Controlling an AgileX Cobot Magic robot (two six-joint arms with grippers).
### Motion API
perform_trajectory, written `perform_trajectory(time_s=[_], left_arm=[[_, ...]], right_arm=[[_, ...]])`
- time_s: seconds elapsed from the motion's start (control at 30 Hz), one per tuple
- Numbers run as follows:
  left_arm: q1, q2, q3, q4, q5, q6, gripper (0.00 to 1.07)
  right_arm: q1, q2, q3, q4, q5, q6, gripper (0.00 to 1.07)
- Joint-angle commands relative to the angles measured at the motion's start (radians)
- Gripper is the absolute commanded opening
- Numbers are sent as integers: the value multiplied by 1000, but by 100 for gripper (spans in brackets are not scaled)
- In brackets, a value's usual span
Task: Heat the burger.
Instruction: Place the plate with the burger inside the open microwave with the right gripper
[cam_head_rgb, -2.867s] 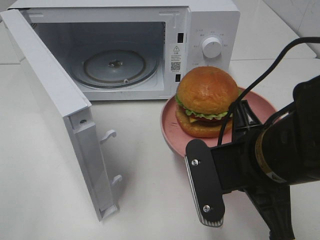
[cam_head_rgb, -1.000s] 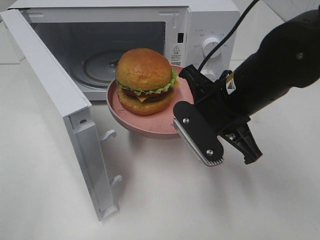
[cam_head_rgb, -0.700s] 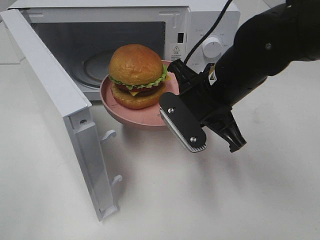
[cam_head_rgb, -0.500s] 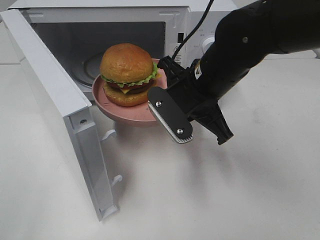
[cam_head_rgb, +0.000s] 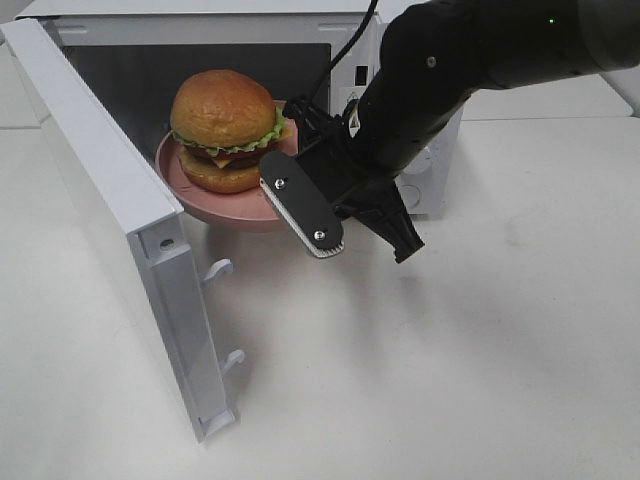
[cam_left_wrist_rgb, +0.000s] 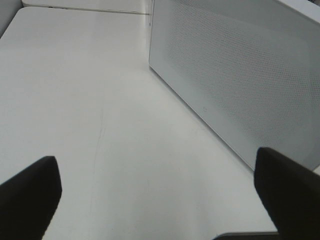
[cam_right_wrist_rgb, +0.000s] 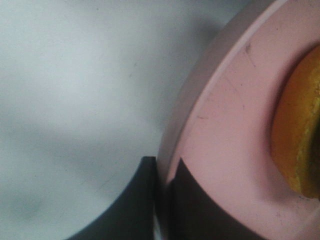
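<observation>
The burger (cam_head_rgb: 225, 125), with its glossy brown bun and green lettuce frill, sits on a pink plate (cam_head_rgb: 235, 212). The plate hangs in the air at the mouth of the open microwave (cam_head_rgb: 200, 12). My right gripper (cam_head_rgb: 283, 190) is shut on the plate's right rim. In the right wrist view its gripper (cam_right_wrist_rgb: 162, 186) pinches the pink plate rim (cam_right_wrist_rgb: 220, 125), and the bun's edge of the burger (cam_right_wrist_rgb: 300, 135) shows beside it. My left gripper (cam_left_wrist_rgb: 160, 200) is open, its fingertips (cam_left_wrist_rgb: 30, 192) wide apart over bare table; it does not show in the exterior high view.
The microwave door (cam_head_rgb: 110, 190) swings out toward the front left, with two latch hooks (cam_head_rgb: 218, 270) on its edge. Its perforated outer face (cam_left_wrist_rgb: 240, 75) stands close to my left gripper. The right arm (cam_head_rgb: 470, 60) covers the microwave's control panel. White table (cam_head_rgb: 450, 380) lies all around.
The right arm has carried the plate and burger leftward and back, from beside the microwave's front to its opening. The grip on the rim has held.
</observation>
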Motion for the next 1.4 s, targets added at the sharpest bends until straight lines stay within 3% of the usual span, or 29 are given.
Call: perform_trajectory(time_s=[0.03, 0.8, 1.4], left_arm=[[-1, -6, 2, -2, -15, -1, 100], [-1, -6, 2, -2, -15, -1, 100], [-1, -6, 2, -2, -15, -1, 100]], right_arm=[[-8, 18, -58, -11, -40, 13, 0], [-8, 238, -366, -57, 67, 76, 0], [-8, 452, -699, -142, 153, 230, 0]])
